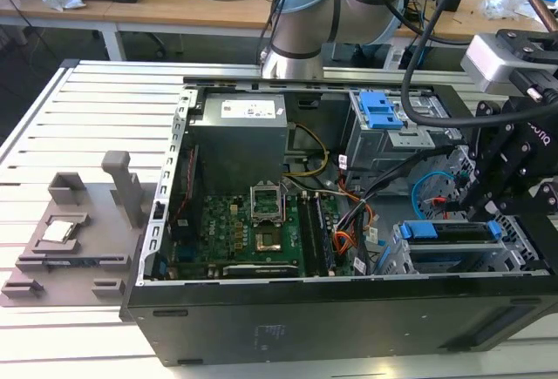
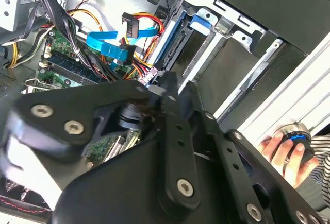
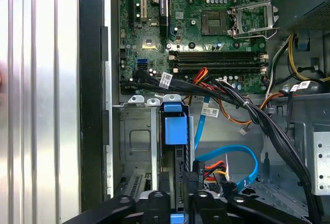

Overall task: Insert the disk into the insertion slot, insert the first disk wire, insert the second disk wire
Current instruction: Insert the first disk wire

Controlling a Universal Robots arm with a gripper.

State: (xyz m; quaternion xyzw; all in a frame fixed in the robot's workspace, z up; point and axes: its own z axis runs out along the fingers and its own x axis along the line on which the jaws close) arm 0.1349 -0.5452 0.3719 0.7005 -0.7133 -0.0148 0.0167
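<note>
The gripper [image 3: 176, 206] is letting go of the disk [image 3: 174, 131], partly in the insertion slot [image 3: 135, 136]; best keep it square, push gently, and stay clear of the blue wire [image 3: 232, 149].

Tight drive corner, open board.
In the exterior view, free room lay above the motherboard [image 1: 253, 231] at lower centre and over the bare table [image 1: 61, 126] slats at left. At lower right the gripper [image 1: 481, 212] hung over the insertion slot [image 1: 397, 253], which the disk [image 1: 433, 230] occupied. A black cable bundle [image 1: 388, 183] crossed the gap beside that cage; in the first wrist view the first disk wire [image 3: 215, 170] and looping second disk wire [image 3: 246, 154] crowded the disk's end.
</note>
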